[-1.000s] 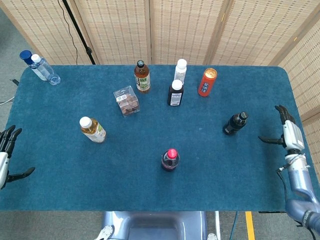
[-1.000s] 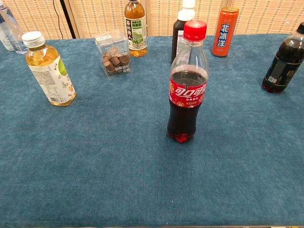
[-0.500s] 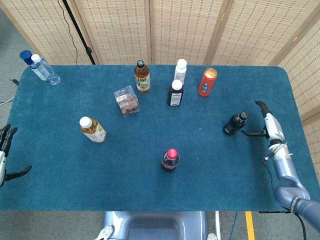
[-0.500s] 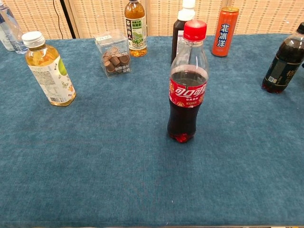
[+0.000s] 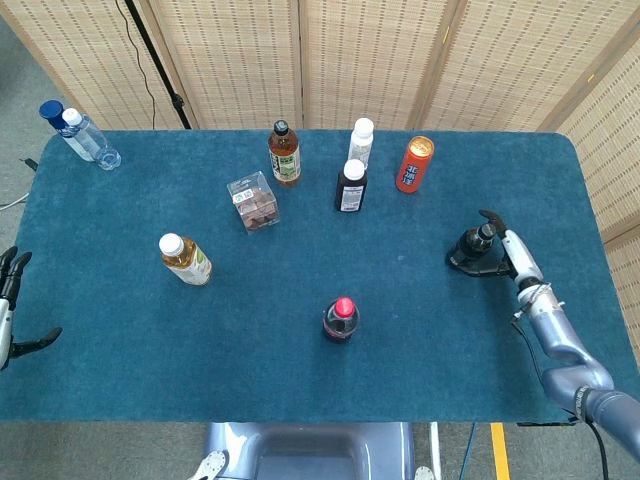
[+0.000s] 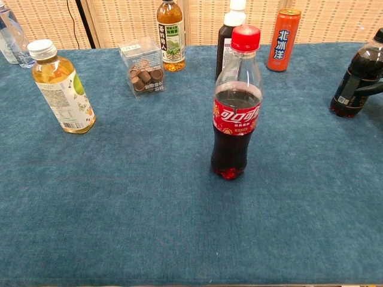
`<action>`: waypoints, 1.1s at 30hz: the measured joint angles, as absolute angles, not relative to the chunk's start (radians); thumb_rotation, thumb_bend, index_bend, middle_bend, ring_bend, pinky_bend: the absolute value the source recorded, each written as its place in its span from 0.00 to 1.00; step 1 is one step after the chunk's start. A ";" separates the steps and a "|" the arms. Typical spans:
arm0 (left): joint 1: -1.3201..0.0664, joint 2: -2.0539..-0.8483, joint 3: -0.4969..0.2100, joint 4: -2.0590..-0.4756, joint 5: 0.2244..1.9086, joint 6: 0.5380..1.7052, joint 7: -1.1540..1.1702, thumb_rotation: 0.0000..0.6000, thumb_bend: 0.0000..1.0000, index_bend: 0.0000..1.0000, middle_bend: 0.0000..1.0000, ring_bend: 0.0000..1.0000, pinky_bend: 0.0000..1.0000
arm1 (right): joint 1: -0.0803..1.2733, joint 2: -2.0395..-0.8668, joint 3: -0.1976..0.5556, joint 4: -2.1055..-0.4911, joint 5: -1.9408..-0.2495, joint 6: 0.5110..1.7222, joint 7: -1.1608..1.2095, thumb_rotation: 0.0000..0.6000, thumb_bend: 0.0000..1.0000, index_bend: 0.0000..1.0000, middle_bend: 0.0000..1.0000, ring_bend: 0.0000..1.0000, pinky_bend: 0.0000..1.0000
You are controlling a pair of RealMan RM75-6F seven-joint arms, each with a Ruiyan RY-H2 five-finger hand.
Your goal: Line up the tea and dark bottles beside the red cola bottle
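Note:
The red-capped cola bottle (image 5: 340,320) (image 6: 236,113) stands near the table's front middle. A yellow tea bottle (image 5: 186,260) (image 6: 61,88) with a white cap stands to its left. The dark bottle (image 5: 467,248) (image 6: 358,81) stands on the right. My right hand (image 5: 500,250) is beside it, fingers spread around it on both sides. In the chest view one dark finger (image 6: 372,88) lies across the bottle's front. My left hand (image 5: 10,315) hangs off the table's left edge, fingers apart and holding nothing.
At the back stand a green-labelled tea bottle (image 5: 284,155), a clear box of chocolates (image 5: 253,202), a dark white-capped bottle (image 5: 351,187), a white bottle (image 5: 361,140) and an orange can (image 5: 414,165). A water bottle (image 5: 85,137) stands at the far left corner.
My right hand has moved left from the table's right edge up to the dark bottle, and its fingers now reach around it. The left hand barely shifted. No bottle has moved.

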State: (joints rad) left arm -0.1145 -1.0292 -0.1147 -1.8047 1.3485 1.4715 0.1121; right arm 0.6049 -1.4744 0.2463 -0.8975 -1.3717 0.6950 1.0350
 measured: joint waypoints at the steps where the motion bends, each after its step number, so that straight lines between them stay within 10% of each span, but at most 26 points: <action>1: -0.115 -1.031 -0.115 -1.805 1.348 1.470 0.114 1.00 0.05 0.00 0.00 0.00 0.00 | 0.609 -1.485 0.246 -0.884 -1.372 0.696 1.036 1.00 0.03 0.13 0.23 0.16 0.16; 6: -0.117 -1.032 -0.118 -1.804 1.340 1.468 0.113 1.00 0.05 0.00 0.00 0.00 0.00 | 0.629 -1.557 0.269 -0.802 -1.322 0.695 1.019 1.00 0.57 0.53 0.53 0.45 0.48; 9: -0.116 -1.031 -0.121 -1.804 1.335 1.469 0.108 1.00 0.05 0.00 0.00 0.00 0.00 | 0.631 -1.580 0.283 -0.786 -1.297 0.711 0.989 1.00 0.68 0.57 0.56 0.48 0.54; 33: -0.103 -1.024 -0.099 -1.810 1.385 1.483 0.082 1.00 0.05 0.00 0.00 0.00 0.00 | 0.493 -1.364 0.053 -1.215 -1.627 1.067 0.939 1.00 0.76 0.57 0.57 0.49 0.55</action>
